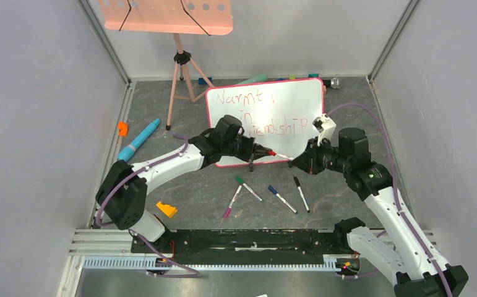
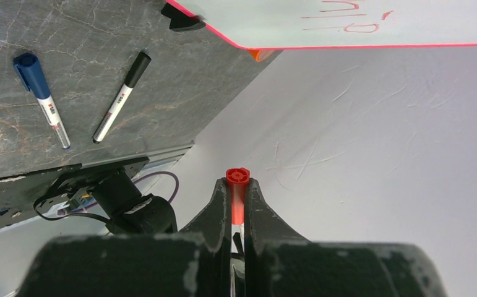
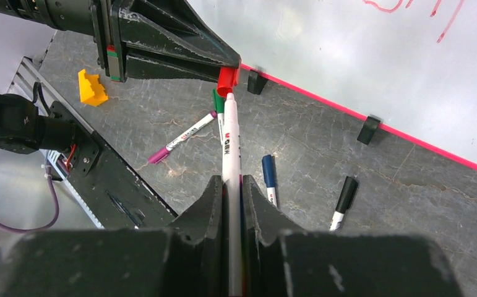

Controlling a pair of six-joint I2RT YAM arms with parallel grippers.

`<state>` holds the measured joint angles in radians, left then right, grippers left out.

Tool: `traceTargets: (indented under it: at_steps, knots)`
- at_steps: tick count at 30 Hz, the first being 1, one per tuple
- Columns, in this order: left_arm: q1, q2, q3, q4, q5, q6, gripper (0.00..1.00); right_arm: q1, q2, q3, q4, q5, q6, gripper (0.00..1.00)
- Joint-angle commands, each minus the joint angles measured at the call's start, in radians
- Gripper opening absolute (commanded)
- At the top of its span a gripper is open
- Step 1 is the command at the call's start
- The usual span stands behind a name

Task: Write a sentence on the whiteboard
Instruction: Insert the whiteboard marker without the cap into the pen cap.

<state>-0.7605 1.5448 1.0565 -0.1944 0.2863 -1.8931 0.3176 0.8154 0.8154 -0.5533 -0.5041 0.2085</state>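
The whiteboard (image 1: 291, 99) leans at the back of the table, with the sentence (image 1: 266, 114) on it in red handwriting. In front of its lower edge my two grippers meet tip to tip. My left gripper (image 1: 266, 152) is shut on a red cap (image 3: 226, 80), whose round end shows at the fingertips in the left wrist view (image 2: 237, 175). My right gripper (image 3: 229, 185) is shut on the white marker (image 3: 230, 142), and the marker's far end sits at the cap. The board's rim (image 2: 347, 46) and part of the writing (image 2: 347, 18) show above the left gripper (image 2: 237, 185).
Loose markers lie on the table before the board: a pink one (image 1: 232, 202), a green one (image 1: 248, 188), a blue one (image 1: 282, 199) and a black one (image 1: 301, 194). An orange block (image 1: 166, 209) sits near the left arm. A fat blue marker (image 1: 138, 140) and a pink tray on a tripod (image 1: 164, 15) are at the back left.
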Motion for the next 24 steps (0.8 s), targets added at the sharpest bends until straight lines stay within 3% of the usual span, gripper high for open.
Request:
traceTargets:
  at_steps: [1, 8, 13, 24]
  knots:
    - [0.000, 0.008, -0.003, 0.046, 0.038, -0.060, 0.02, 0.000, -0.002, -0.016, 0.051, -0.022, -0.006, 0.00]
    - [-0.002, 0.030, 0.024, 0.064, 0.050, -0.071, 0.02, 0.002, -0.004, -0.033, 0.069, -0.013, 0.000, 0.00]
    - [-0.018, 0.039, 0.009, 0.128, 0.048, -0.167, 0.02, 0.002, -0.013, -0.040, 0.080, 0.011, 0.011, 0.00]
    - [-0.039, 0.087, 0.112, 0.115, 0.034, -0.190, 0.02, 0.002, -0.019, -0.047, 0.099, 0.124, 0.035, 0.00]
